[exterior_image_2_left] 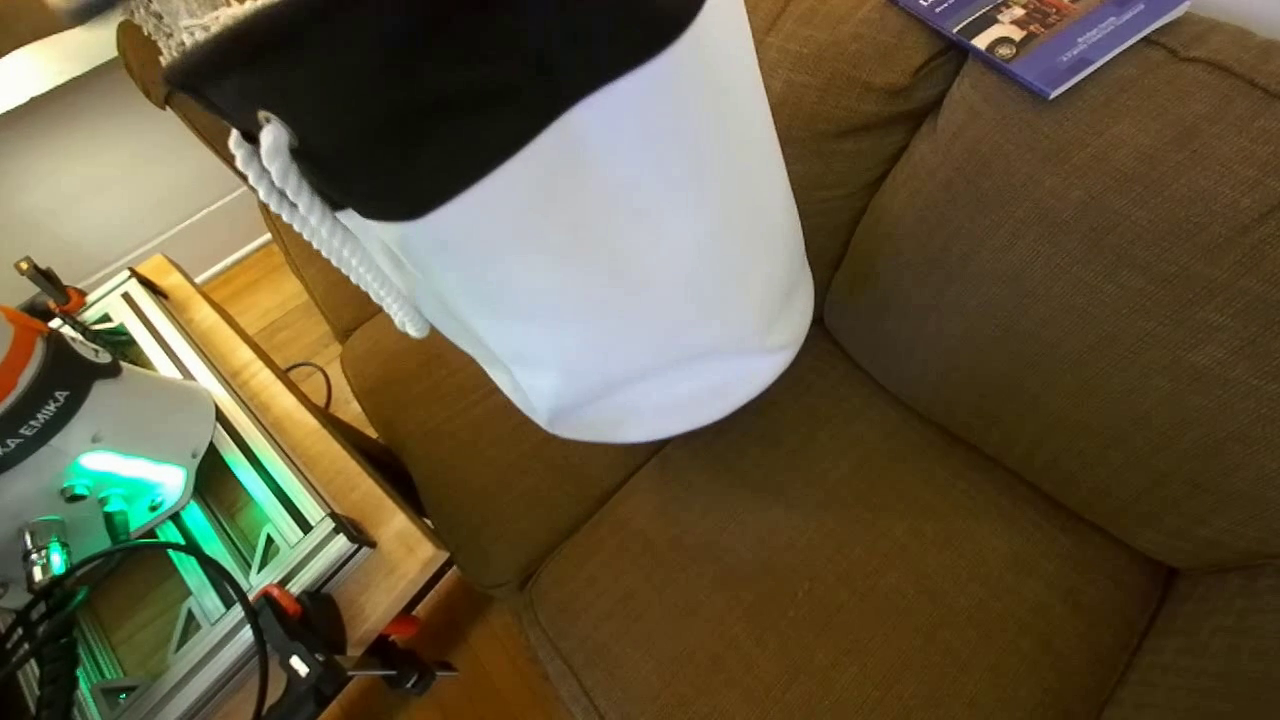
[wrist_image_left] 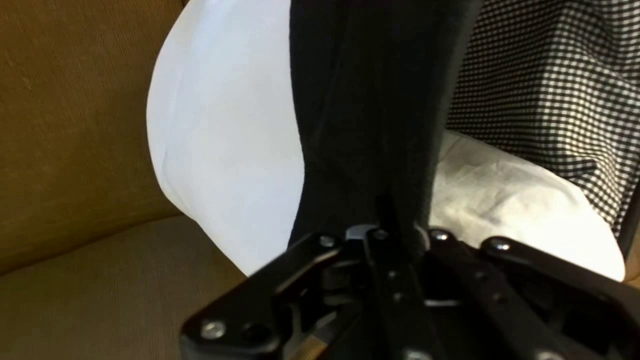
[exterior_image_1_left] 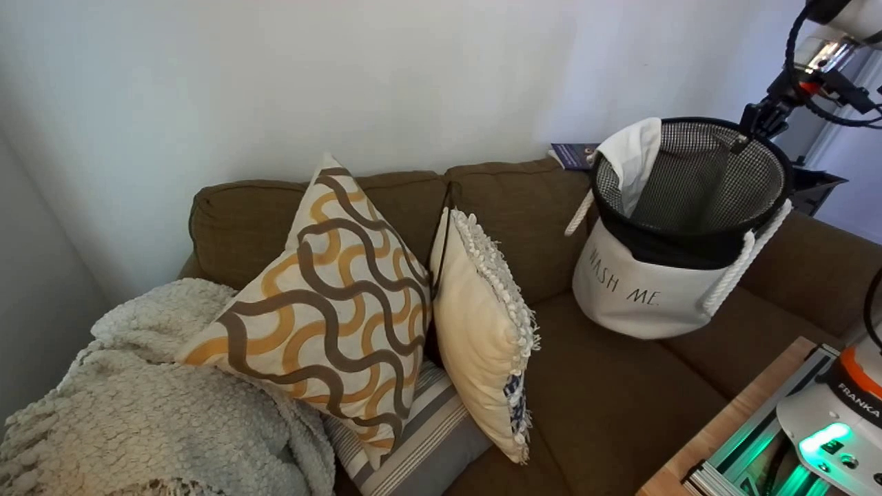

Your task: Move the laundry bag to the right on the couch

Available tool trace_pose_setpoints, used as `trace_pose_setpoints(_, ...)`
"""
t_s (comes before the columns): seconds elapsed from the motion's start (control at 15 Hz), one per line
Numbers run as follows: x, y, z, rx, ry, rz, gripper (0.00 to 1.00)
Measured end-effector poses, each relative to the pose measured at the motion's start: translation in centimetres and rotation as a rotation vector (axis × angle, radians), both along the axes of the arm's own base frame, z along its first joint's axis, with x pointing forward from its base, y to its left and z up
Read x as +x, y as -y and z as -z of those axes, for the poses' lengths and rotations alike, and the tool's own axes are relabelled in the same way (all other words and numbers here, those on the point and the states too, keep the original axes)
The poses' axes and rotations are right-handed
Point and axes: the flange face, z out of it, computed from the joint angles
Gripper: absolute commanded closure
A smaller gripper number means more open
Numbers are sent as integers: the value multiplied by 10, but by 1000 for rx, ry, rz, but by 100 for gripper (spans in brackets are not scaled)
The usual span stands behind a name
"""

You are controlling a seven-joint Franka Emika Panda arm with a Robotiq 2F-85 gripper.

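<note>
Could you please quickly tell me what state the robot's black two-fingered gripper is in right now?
Black two-fingered gripper: closed, holding the round, soft-sided, white-and-black laundry bag by its black rim.

In an exterior view: couch (exterior_image_1_left: 620, 399) bears grey blanket (exterior_image_1_left: 172, 427), lower left; striped pillow (exterior_image_1_left: 431, 434), lower centre; cream pillow (exterior_image_1_left: 475, 324), centre; book (exterior_image_1_left: 570, 156) atop, upper right. Laundry bag (exterior_image_1_left: 679, 251) right, contact unclear.
</note>
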Motion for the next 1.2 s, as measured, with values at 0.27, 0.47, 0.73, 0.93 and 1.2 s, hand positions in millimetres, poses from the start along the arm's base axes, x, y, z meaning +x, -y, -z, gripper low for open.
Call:
trace_pose_setpoints(0.27, 1, 41, 104, 112, -148, 134, 99)
trace_pose_setpoints(0.47, 12, 64, 157, 188, -206, 212, 99)
trace_pose_setpoints(0.73, 39, 89, 154, 212, -268, 189, 99)
trace_pose_setpoints(0.93, 34, 112, 90, 109, -378, 168, 99)
trace_pose_setpoints(1.2, 16, 120, 17, -77, -530, 215, 99)
